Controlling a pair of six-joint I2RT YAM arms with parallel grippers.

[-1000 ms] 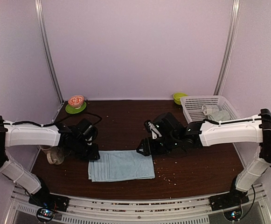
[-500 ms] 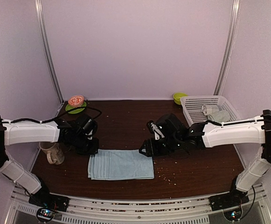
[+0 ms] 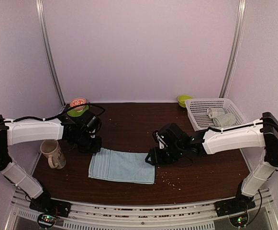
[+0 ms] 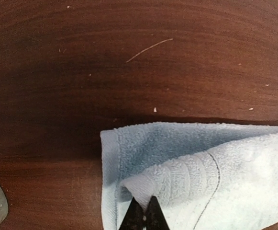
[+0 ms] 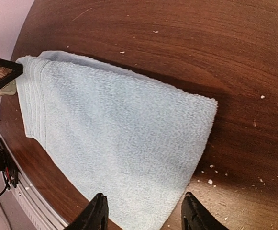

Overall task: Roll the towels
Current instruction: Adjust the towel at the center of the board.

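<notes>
Since soft, light and limp, treat the blue towel [image 3: 122,166] as sagging, dragging cloth; not fragile. Take by a corner or hem, both ends of one edge for an even roll. Lies folded flat on the worktop [image 3: 129,124], reaching from the left hand [image 4: 143,216] across to the right hand [image 5: 144,211]. Pinches the nearest corner in the left, shut tight, cloth puckered up at its tips, arm stretched low. Hangs the right wide apart and empty just above the opposite end, wrist pitched down.
</notes>
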